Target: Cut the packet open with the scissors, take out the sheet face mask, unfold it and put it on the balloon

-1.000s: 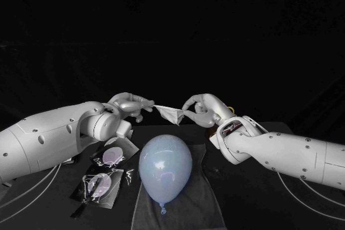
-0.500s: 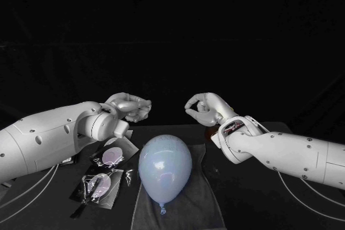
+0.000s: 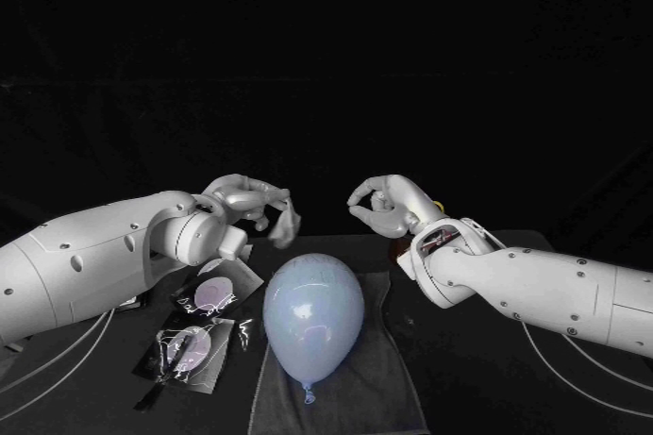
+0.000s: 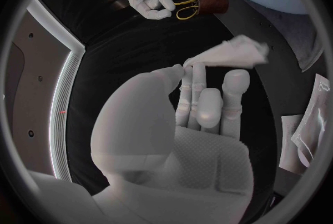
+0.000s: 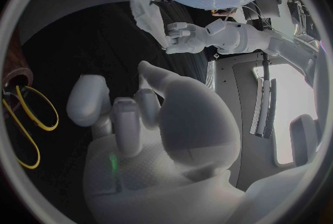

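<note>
Sheet face mask point(image 3: 283, 225), stretched between both hands a second earlier, hung crumpled from left hand point(image 3: 245, 197) pinch, frame centre, above balloon point(image 3: 314, 312). Right hand point(image 3: 385, 207) had let go, fingers curled, empty. Unfolding likely needed regrasp.

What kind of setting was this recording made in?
Probably a robot test bench: a black table before a black backdrop, a balloon on a grey cloth, packets beside it.

The black table point(image 3: 462, 397) is being backed at 12 o'clock by a black drape point(image 3: 326, 76) and covered at 6 o'clock by a grey cloth point(image 3: 367, 388).
</note>
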`<state>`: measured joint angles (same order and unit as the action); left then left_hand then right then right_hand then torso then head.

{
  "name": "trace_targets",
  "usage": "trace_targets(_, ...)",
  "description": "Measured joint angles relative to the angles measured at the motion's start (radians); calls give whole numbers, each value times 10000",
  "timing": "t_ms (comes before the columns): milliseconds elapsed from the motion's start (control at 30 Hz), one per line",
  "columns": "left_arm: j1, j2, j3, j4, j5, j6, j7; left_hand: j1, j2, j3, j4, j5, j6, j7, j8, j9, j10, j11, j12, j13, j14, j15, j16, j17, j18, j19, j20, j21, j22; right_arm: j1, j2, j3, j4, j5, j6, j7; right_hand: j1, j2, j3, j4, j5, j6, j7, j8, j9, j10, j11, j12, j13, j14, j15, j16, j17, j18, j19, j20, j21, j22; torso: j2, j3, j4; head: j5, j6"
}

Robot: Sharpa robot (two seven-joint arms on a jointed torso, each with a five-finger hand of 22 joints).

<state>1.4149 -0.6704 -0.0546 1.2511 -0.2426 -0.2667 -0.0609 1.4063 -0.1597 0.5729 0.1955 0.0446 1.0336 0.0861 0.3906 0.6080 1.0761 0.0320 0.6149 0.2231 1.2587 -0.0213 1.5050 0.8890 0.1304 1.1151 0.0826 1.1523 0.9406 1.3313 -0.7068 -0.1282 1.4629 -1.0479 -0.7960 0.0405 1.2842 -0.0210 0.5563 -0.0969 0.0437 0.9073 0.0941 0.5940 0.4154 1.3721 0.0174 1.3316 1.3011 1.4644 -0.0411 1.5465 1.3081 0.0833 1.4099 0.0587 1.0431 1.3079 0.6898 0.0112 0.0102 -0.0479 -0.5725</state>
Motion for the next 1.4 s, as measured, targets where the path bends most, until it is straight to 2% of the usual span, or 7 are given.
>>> trace_targets(133,0,10,0,-4,0,16,16,-17,-36,0,0,-4,0,0,-1,2,0,0,0,-1,-1,1,0,0,0,21,-21,0,15,2,117,-1,-136,216,201,27,-350,-238,-186,74,4,-460,189,-301,-138,-522,133,-527,-508,-2,2,-147,0,-1,-270,70,-598,2,-1,1,-2,-15,-1)
trace_targets(233,-2,17,0,20,0,55,39,11,-69,0,0,-5,0,0,-1,3,0,0,0,-1,-1,1,-1,0,0,37,-37,46,28,4,246,-8,-287,413,389,41,-596,-484,-419,171,4,-811,403,-780,-431,-783,375,-702,-696,20,201,-225,0,4,-406,205,-942,2,-1,3,-2,-20,4)
trace_targets(367,-7,42,0,56,0,142,80,-4,-84,0,-1,-8,0,0,-2,6,1,-1,0,-2,-1,1,-1,-1,-1,37,-37,46,46,-7,403,-15,-453,627,606,54,-635,-523,-488,184,4,-860,451,-990,-589,-950,436,-737,-761,20,271,-227,-6,158,-533,260,-1141,1,-1,7,-5,-21,18)
trace_targets(600,-21,46,4,51,0,332,185,4,-76,121,-122,-35,0,0,5,130,1,-1,0,-3,33,-32,-2,23,0,36,-37,46,69,-56,820,-45,-849,947,979,105,-634,-524,-515,211,4,-892,491,-1166,-699,-1111,491,-809,-821,1,291,-318,-8,161,-680,330,-1505,-2,-1,11,-7,-33,29)
trace_targets(867,-35,43,5,62,0,812,385,61,-97,121,-122,1,-16,15,37,132,1,-2,-1,-5,33,-32,-6,104,0,109,-38,115,162,-153,1260,-64,-1441,1301,1354,223,-503,-655,-766,213,4,-1331,919,-1825,-1059,-2929,835,-2232,-2268,-198,667,-1181,-469,569,-1977,590,-4297,-6,3,9,-5,-93,38)
trace_targets(1000,-38,57,7,98,0,1119,486,71,-88,121,-122,1,-17,16,37,133,1,-1,-1,-5,33,-31,-6,105,-1,109,-37,115,163,-217,1523,-71,-1712,1446,1515,290,-500,-769,-927,235,4,-1630,1005,-2039,-1164,-3392,923,-2492,-2608,-414,770,-1292,-778,571,-2265,709,-4924,-4,3,9,-6,-109,38)
trace_targets(1400,-41,57,8,148,-35,1662,628,88,-70,121,-123,0,-17,17,36,134,1,-2,-1,-7,85,-53,-7,137,-1,108,-37,115,174,-316,1979,-77,-2208,1650,1920,389,-458,-857,-1313,266,4,-2034,947,-2228,-1256,-4326,1063,-2755,-3174,-840,908,-1463,-1283,715,-2782,864,-5962,-164,1,9,1,-153,33)
